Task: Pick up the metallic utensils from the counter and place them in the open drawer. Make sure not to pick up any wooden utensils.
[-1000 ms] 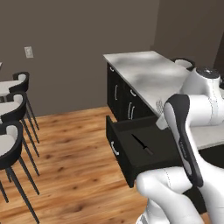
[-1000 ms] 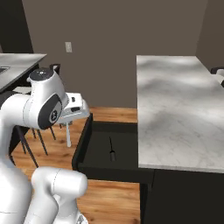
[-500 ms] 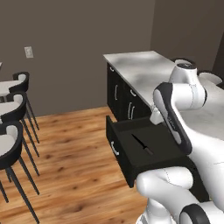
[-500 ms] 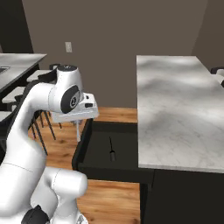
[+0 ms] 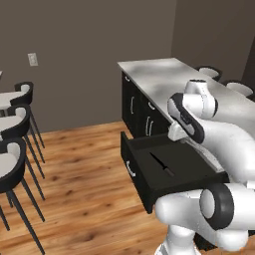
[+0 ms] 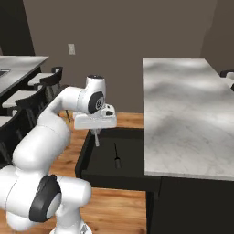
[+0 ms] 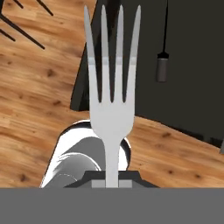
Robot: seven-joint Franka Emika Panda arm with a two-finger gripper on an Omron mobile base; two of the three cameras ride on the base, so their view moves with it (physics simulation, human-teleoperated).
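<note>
a pale marbled counter (image 6: 183,114) runs along one side of the kitchen, its visible top bare of utensils, while the wide black drawer (image 6: 112,160) below it stands pulled out over the wood floor (image 5: 74,169). the white arm (image 6: 59,114) reaches over the drawer's outer end, and its gripper (image 6: 96,137) hangs just above the drawer's rim, jaws pressed tight on the handle of a silver fork (image 7: 112,87), tines pointing up beside the hand and handle end down toward the drawer. the black knife (image 6: 116,154) already lies inside the drawer, near its middle, seen also past the fork in the hand view. by the look of things, half the job is done: the knife is stowed, and the fork needs only to be carried over the drawer's floor and let go. no wooden spoon appears in any view, so their place cannot be told.
</note>
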